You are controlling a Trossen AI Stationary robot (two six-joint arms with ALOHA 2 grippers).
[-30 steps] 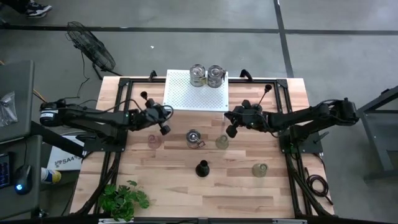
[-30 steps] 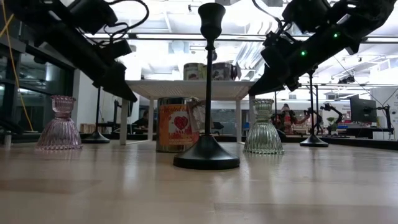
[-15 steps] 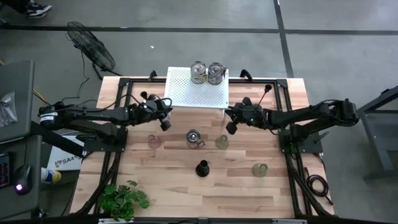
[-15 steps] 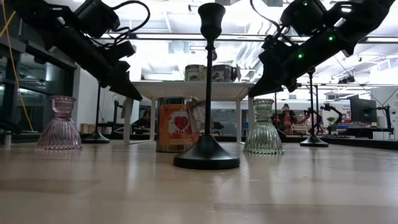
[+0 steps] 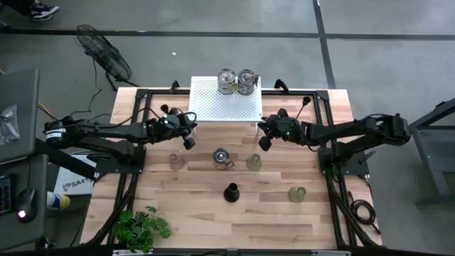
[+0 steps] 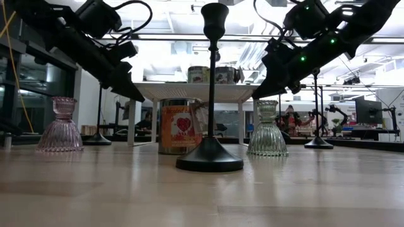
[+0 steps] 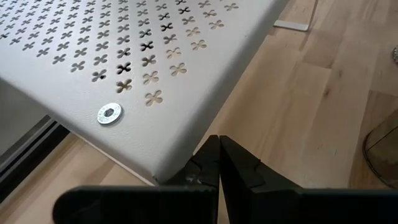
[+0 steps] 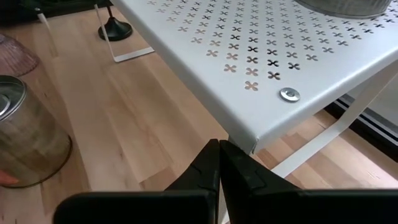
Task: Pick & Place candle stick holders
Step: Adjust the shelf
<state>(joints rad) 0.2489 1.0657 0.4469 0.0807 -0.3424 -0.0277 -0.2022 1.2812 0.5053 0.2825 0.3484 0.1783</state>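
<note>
A: Holders, quick. What's on the table (image 5: pixel 213 213)?

B: Slim black stemmed holder (image 6: pixel 210 94) upright near the front middle, stem vertical, round base flat. Pink ribbed glass one (image 6: pixel 59 126) to its left, greenish ribbed glass one (image 6: pixel 267 130) to its right, both upright. A second greenish cup (image 5: pixel 297 193) sits front right. Two thin black sticks (image 5: pixel 306 101) stand at the back corners.

A: The stand?

B: White perforated stand (image 5: pixel 224 107) at the back, two metal cans on top, side by side.

A: Any writing?

B: Metal can (image 6: pixel 178 129) in the middle has a red heart label; text too small to read.

A: Grippers?

B: Left gripper (image 5: pixel 188 139) clenched, empty, at the stand's left front corner. Right gripper (image 5: pixel 262 139) clenched, empty, at its right front corner.
</note>
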